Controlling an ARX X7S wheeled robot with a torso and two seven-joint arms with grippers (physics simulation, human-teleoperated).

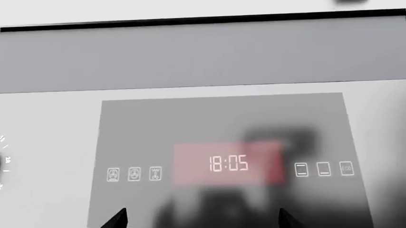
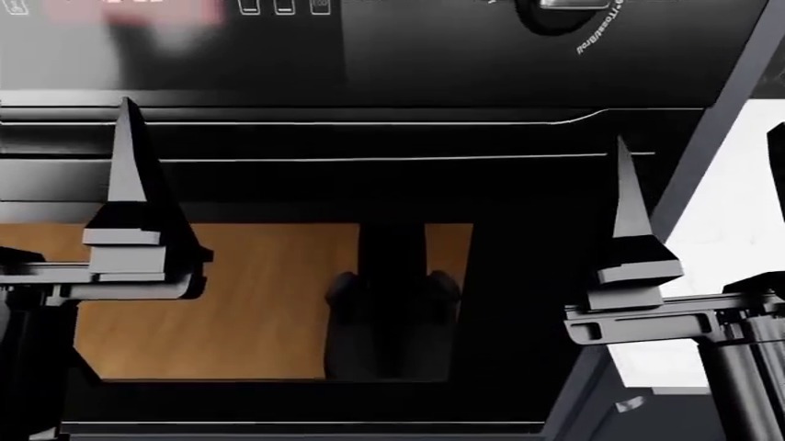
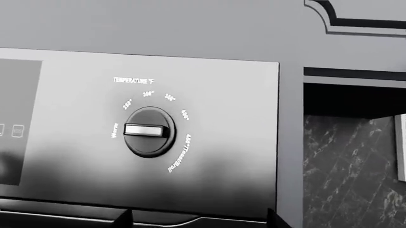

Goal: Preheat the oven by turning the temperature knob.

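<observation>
Head view, black oven [image 2: 368, 138] close ahead, temperature knob [image 2: 567, 11] above and just inward of the right hand [image 2: 628, 239], untouched, left hand [image 2: 132, 197] well apart, both hands' grippers open

Showing are one oven [image 2: 368, 83], one temperature knob [image 3: 149, 131], one red display [image 1: 227, 163], six small square buttons [image 1: 134, 174] in two threes, and two grippers [image 2: 135, 165].
</observation>
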